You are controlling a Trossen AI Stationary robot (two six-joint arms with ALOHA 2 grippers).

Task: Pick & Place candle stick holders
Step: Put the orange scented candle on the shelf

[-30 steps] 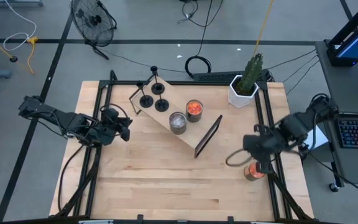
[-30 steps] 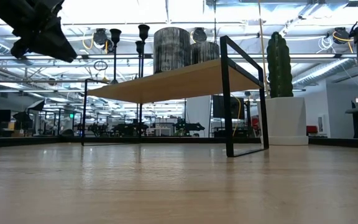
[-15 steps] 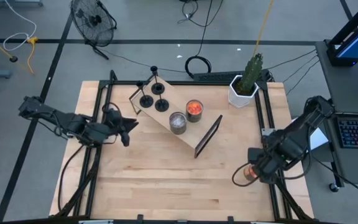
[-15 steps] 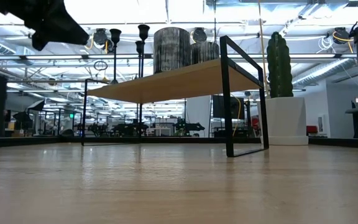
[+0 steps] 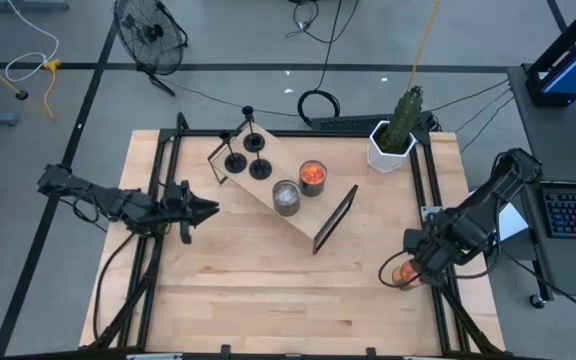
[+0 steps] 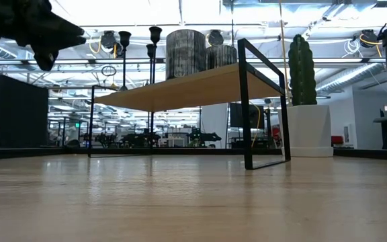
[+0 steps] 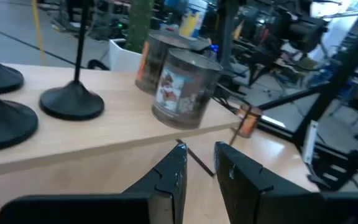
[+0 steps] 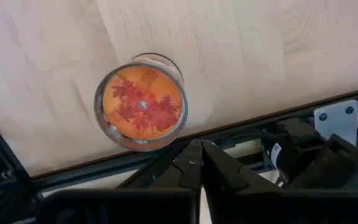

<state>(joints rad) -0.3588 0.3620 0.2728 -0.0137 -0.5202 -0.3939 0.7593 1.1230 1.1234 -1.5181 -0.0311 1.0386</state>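
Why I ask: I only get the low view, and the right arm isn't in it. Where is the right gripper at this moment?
Observer: The right gripper is at the table's right edge, directly above an orange-topped candle jar.
Operator: Is it holding that jar?
Observer: No. Its fingers are shut on nothing, and the jar stands free on the table below.
Operator: And the dark arm at my top left, is it carrying anything?
Observer: That is the left gripper. It is empty, fingers slightly apart, pointing at the wooden shelf whose near end carries the candle stick holders.
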